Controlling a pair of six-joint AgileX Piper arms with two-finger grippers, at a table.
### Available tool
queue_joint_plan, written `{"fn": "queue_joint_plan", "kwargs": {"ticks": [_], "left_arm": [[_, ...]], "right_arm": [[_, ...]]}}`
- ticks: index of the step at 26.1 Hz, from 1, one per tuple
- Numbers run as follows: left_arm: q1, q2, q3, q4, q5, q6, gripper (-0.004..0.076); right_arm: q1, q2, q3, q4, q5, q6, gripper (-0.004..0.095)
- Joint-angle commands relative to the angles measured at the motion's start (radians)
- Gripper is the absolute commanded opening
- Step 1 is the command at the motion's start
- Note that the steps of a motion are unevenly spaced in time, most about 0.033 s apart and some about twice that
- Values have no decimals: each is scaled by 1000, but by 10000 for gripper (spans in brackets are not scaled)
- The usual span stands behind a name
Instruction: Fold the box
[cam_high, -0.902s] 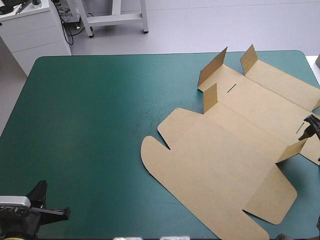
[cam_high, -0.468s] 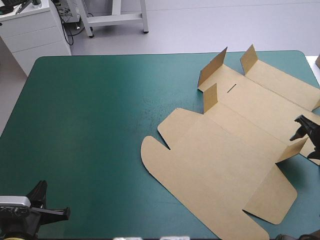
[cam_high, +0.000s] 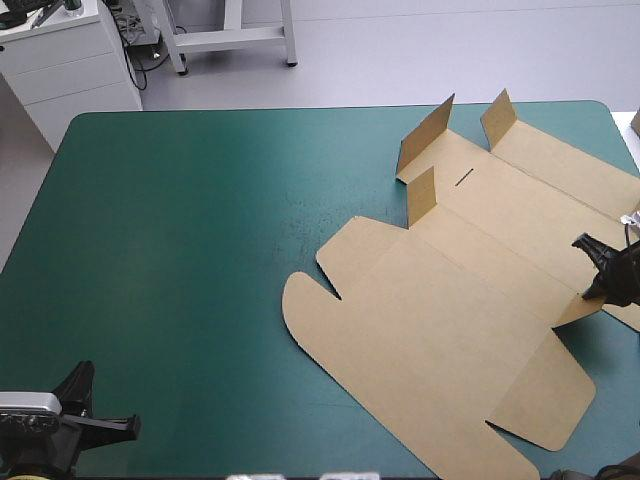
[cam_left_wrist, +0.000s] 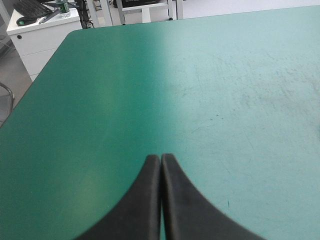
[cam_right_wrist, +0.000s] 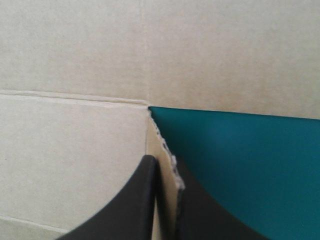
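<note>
Wall-raising step: our right gripper (cam_high: 598, 278) pinches flap (cam_high: 572, 306) of box (cam_high: 450, 310), frame's right; left gripper (cam_left_wrist: 161, 159) closed, lower left. Next, we'd pivot flap along crease.

The box (cam_high: 470, 300) lies spread on the bench's (cam_high: 180, 250) right half. 3 flaps (cam_high: 425, 140) stand raised at its far end. A 4th flap (cam_right_wrist: 164, 160), at its right edge, sits between the right hand's (cam_high: 590, 268) fingers. The left hand (cam_left_wrist: 160, 160) is over the near left corner, well apart from the box.
</note>
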Motion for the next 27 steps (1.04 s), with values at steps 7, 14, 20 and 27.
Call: {"fn": "queue_joint_plan", "kwargs": {"ticks": [7, 14, 20, 27], "left_arm": [[-5, -16, -21, -2, -74, -8, -32], [-5, -16, -21, -2, -74, -8, -32], [-5, -16, -21, -2, -74, -8, -32], [-5, -16, -21, -2, -74, -8, -32]], "right_arm": [[18, -34, -35, 115, 22, -140, -23], [116, -8, -154, 77, -13, -260, -21], [332, 104, -423, -148, 24, -277, -22], [568, 248, -706, -185, 120, -527, -23]]}}
